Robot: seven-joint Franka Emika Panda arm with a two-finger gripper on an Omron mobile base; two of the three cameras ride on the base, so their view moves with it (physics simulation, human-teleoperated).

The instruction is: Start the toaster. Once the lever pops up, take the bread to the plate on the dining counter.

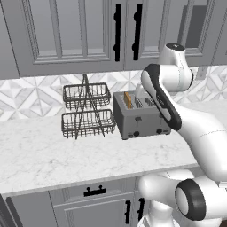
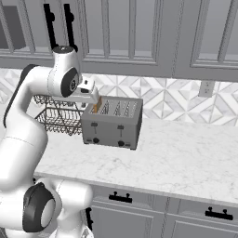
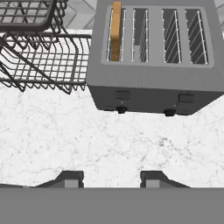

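Observation:
The grey four-slot toaster (image 1: 139, 120) (image 2: 111, 129) (image 3: 153, 83) stands on the marble counter against the tiled wall. The bread (image 1: 128, 99) (image 2: 97, 108) (image 3: 116, 30) stands upright in its leftmost slot, with its orange-brown crust sticking out of the top. Two lever slots and two dark knobs (image 3: 121, 109) sit on the front face. My gripper (image 3: 111, 177) hovers above the counter just in front of the toaster and points down; its fingers are apart with nothing between them. The plate and the dining counter are out of view.
A two-tier dark wire basket rack (image 1: 86, 111) (image 2: 56, 116) (image 3: 39, 57) stands directly left of the toaster. Grey upper cabinets (image 1: 71, 35) hang above. The bare marble counter (image 1: 66, 155) (image 2: 186, 153) spreads in front and to the right. A wall outlet (image 2: 206, 88) is at the right.

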